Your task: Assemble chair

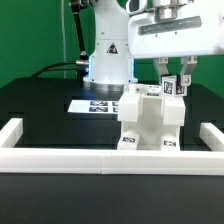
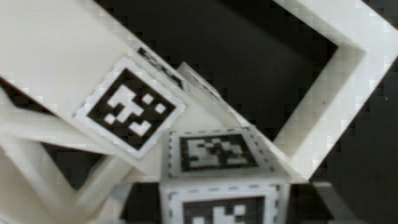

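The partly built white chair (image 1: 140,122) stands at the table's middle, just behind the front border, with tags on its lower front. My gripper (image 1: 171,88) hangs over its top on the exterior view's right. It is shut on a small white tagged chair piece (image 1: 171,86) that sits against the top of the assembly. In the wrist view the held piece (image 2: 222,205) fills the gap between the dark fingers (image 2: 317,196). Beyond it lie tagged white chair faces (image 2: 134,105) and slanted white bars (image 2: 329,70).
A long low white border frame (image 1: 60,157) runs along the table's front and up both sides. The marker board (image 1: 98,103) lies flat behind the chair. The arm's white base (image 1: 105,55) stands at the back, with a cable to its left.
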`<state>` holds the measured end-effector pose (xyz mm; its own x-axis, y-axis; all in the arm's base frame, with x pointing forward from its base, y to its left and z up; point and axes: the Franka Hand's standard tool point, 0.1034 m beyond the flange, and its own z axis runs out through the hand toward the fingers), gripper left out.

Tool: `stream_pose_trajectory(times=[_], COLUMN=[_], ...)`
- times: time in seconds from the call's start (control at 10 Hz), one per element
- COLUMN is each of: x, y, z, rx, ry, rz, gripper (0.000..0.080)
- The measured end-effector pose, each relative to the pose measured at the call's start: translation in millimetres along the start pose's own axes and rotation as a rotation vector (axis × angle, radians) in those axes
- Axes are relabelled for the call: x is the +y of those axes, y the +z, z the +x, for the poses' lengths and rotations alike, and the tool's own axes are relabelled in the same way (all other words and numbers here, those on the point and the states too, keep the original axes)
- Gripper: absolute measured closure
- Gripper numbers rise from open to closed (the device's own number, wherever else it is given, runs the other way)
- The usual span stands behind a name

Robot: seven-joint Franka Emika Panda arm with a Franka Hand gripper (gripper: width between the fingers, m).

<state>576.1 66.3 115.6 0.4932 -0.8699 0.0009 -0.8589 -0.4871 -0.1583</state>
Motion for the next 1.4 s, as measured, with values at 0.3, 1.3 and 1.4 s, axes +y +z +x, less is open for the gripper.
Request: stream_pose_trajectory(times=[0.3, 1.3, 1.4], x=[-1.1, -10.6, -10.5], y=[0.2, 0.3, 0.7], z=[-2.1, -11.9, -12.3], rx=[-0.008, 0.026, 0.031], ry=[0.214, -0.457, -0.581], rz=[0.006, 0.032, 0.031], gripper=[0.0511, 0.0151, 0.0151])
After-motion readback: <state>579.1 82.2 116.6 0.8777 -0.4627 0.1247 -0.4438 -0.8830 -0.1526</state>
